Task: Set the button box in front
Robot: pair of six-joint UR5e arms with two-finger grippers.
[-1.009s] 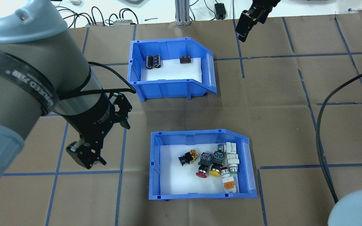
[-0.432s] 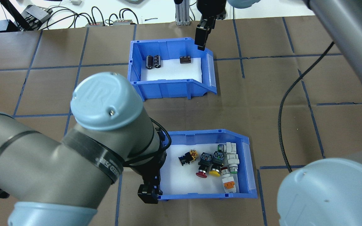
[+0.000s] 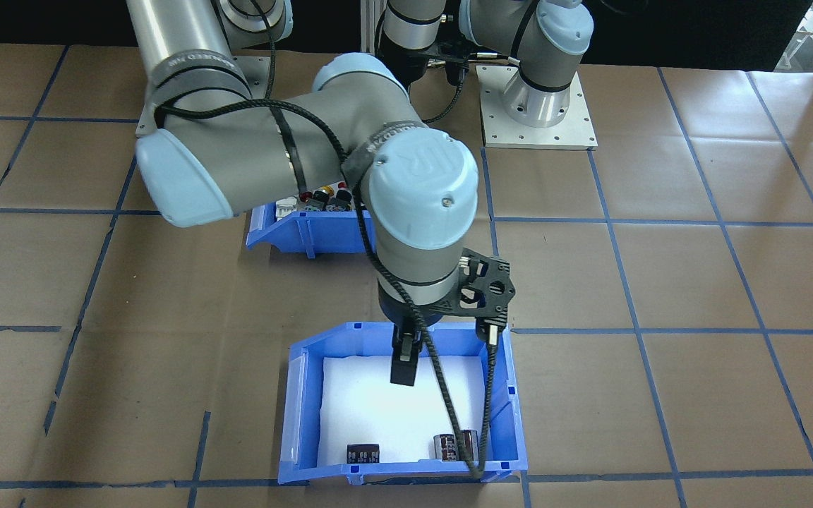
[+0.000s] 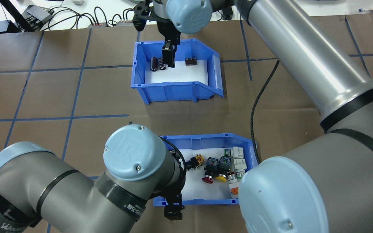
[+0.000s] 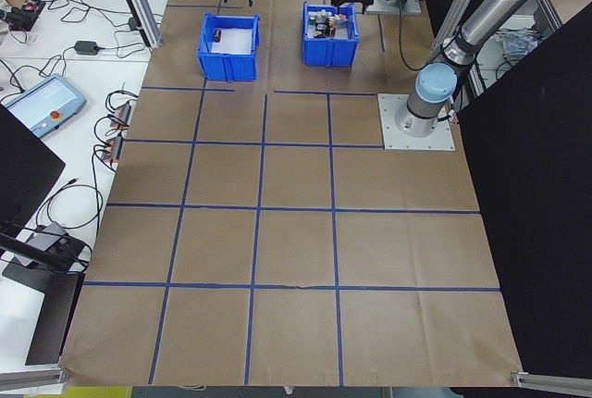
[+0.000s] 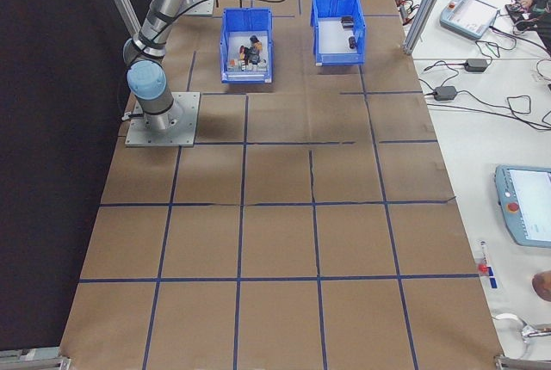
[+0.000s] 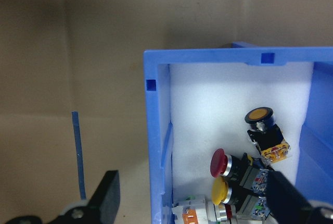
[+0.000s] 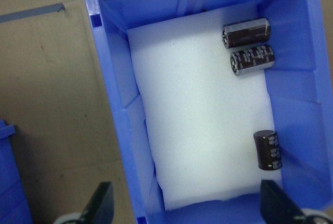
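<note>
since a second ago both my arms have swung in: my left gripper (image 7: pixel 192 203) spread high above the button box (image 4: pixel 206 140) wall nearest my base, my right gripper (image 8: pixel 187 203) open above the capacitor bin (image 4: pixel 173 84), seemingly untouching.

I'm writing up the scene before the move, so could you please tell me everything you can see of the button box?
The button box is a blue plastic bin with one low, sloped open end and a white foam liner. It sits flat on the brown paper-covered table, nearer the robot than the capacitor bin. Push buttons lie loose inside it, clustered toward the open end. The left gripper has its jaws open, hovering well above one of the bin's walls. No contact is visible.
</note>
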